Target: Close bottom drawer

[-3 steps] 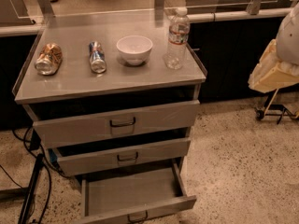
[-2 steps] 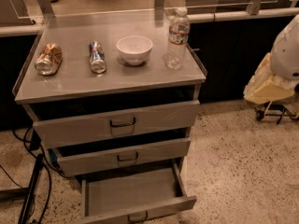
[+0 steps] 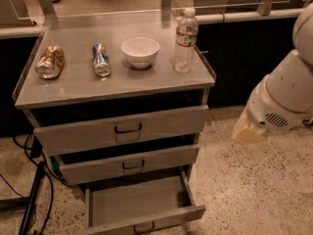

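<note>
The bottom drawer (image 3: 138,203) of the grey metal cabinet is pulled far out, showing an empty shallow tray. Its low front panel (image 3: 168,218) carries a small dark wire handle (image 3: 143,227) at the frame's lower edge. The middle drawer (image 3: 128,165) and top drawer (image 3: 124,129) stand slightly out. My white arm (image 3: 286,99) comes in from the right. My gripper (image 3: 246,131) is its tan end, right of the cabinet at about top-drawer height, well above and to the right of the bottom drawer and touching nothing.
On the cabinet top (image 3: 146,80) lie a gold can (image 3: 50,61) and a blue can (image 3: 101,59); a white bowl (image 3: 140,52) and a water bottle (image 3: 185,39) stand there. Black cables (image 3: 34,199) run on the speckled floor at left. A dark counter stands behind.
My arm has moved left and down, closer to the cabinet's right side. The drawers and the things on top have not moved.
</note>
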